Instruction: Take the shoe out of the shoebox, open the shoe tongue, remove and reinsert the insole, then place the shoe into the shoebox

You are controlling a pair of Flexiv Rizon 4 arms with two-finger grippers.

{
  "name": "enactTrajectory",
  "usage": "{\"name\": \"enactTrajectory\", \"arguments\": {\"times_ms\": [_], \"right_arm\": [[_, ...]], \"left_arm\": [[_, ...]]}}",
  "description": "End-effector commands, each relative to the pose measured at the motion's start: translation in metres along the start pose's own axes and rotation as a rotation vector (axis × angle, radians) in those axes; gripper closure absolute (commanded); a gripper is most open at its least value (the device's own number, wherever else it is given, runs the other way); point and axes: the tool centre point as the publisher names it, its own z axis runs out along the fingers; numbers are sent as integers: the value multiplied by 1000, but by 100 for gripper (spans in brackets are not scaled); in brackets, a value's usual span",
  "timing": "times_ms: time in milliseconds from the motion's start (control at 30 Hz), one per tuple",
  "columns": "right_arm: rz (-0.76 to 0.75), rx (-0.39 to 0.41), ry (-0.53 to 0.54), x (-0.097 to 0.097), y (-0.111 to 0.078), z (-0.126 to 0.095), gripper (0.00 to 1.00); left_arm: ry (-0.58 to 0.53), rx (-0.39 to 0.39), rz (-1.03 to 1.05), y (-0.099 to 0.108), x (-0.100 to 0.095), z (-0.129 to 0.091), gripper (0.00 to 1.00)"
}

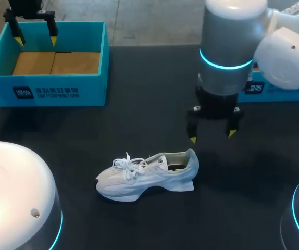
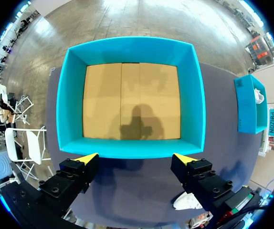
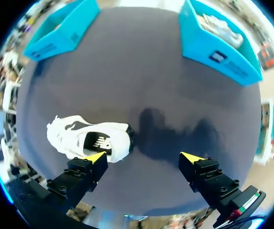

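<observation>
Your shoe (image 1: 147, 174) stands upright on its sole on the dark counter (image 1: 139, 104). Its long axis runs crosswise to your arms, with the heel toward your right fingers (image 1: 192, 138) and the toe pointing away from them, to your left arm's side. It is white, with a smooth chunky sole, loose laces bunched over the forefoot and a dark lining showing in the opening. Your right fingers are spread apart, gripping nothing, and sit above the counter. In the right wrist view the heel (image 3: 122, 140) lies just beside one yellow tip (image 3: 96, 157), reaching into the gap between the fingers. Your left fingers (image 1: 18, 39) are also apart and bare, well away from the shoe, over the rim of the shoebox (image 1: 45, 62). In the left wrist view that wall (image 2: 130, 148) lies just ahead of the tips (image 2: 87, 158). The shoebox is a rigid turquoise box, open at the top, with a brown cardboard floor. A second blue box (image 3: 218, 45) sits ahead of your right fingers with another white shoe (image 3: 220, 26) inside, partly hidden by your right arm in the head view.
</observation>
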Motion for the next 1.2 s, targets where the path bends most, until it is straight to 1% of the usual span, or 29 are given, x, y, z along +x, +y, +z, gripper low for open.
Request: {"name": "enactTrajectory", "arguments": {"times_ms": [33, 100, 133, 167, 633, 700, 733, 800, 900, 933, 1000, 1100, 1200], "right_arm": [[-152, -116, 96, -11, -14, -6, 0], [-224, -179, 151, -15, -17, -6, 0], [-242, -179, 167, -18, -18, -5, 0], [-243, -153, 147, -21, -17, -2, 0], [-243, -153, 147, -21, -17, -2, 0], [-290, -196, 211, -19, -14, 1, 0], [-340, -227, 257, -20, -13, 3, 0], [-391, -279, 396, -21, -12, 3, 0], [-481, -327, 482, -27, -13, 4, 0], [-531, -350, 505, -29, -13, 4, 0], [-567, -388, 561, -34, -14, 5, 0], [-654, -423, 584, -39, -14, 8, 0], [-716, -466, 576, -40, -14, 8, 0]], "left_arm": [[-1, 0, 0, 0, 0, 0, 0], [-1, 0, 0, 0, 0, 0, 0], [-1, 0, 0, 0, 0, 0, 0], [-1, 0, 0, 0, 0, 0, 0], [-1, 0, 0, 0, 0, 0, 0], [-1, 0, 0, 0, 0, 0, 0], [-1, 0, 0, 0, 0, 0, 0], [-1, 0, 0, 0, 0, 0, 0], [-1, 0, 0, 0, 0, 0, 0], [-1, 0, 0, 0, 0, 0, 0], [-1, 0, 0, 0, 0, 0, 0], [-1, 0, 0, 0, 0, 0, 0], [-1, 0, 0, 0, 0, 0, 0]]}}
